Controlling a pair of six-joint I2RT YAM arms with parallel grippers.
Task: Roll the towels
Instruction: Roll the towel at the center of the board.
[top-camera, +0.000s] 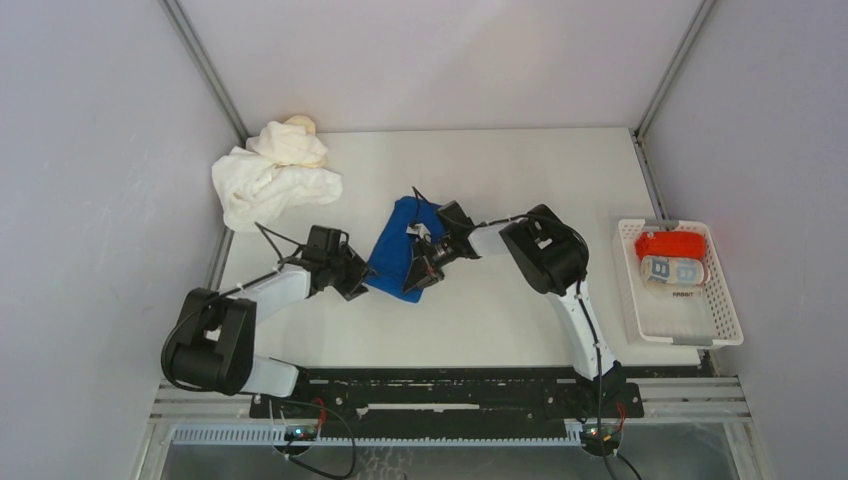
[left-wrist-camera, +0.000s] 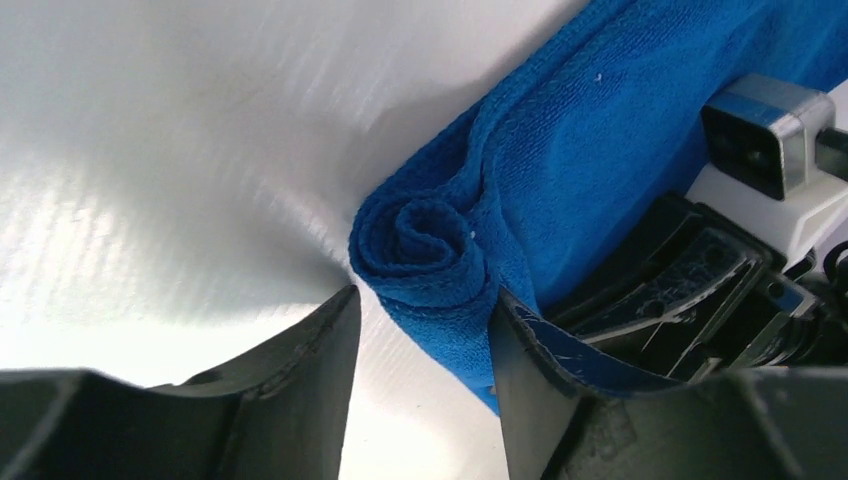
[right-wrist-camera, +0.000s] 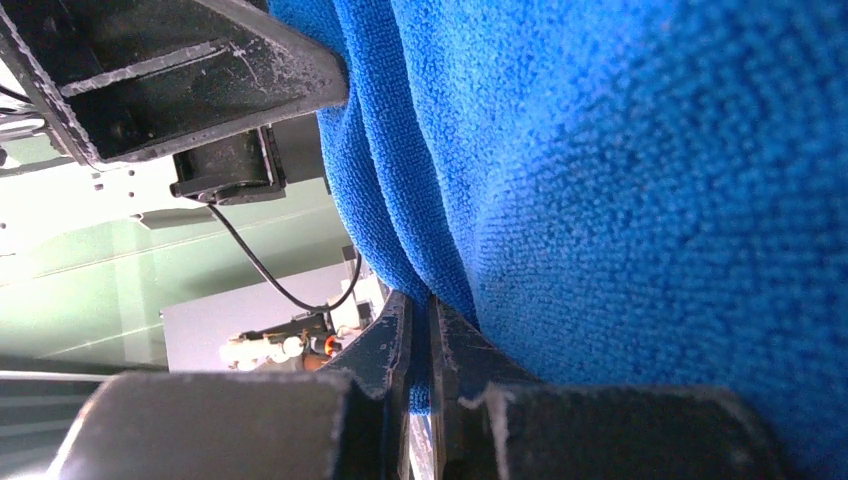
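Observation:
A royal blue towel lies mid-table, partly rolled; its spiral end faces the left wrist camera. My left gripper is open, its jaws standing either side of that rolled end. The right finger touches the cloth, while bare table shows between the cloth and the left finger. From above, the left gripper is at the towel's near-left edge. My right gripper is shut on a fold of the blue towel, at its near-right side. White towels and a cream one are heaped at the back left.
A white slatted basket stands at the right table edge, holding a rolled red towel and a rolled light-blue patterned one. Grey walls close in the left, back and right sides.

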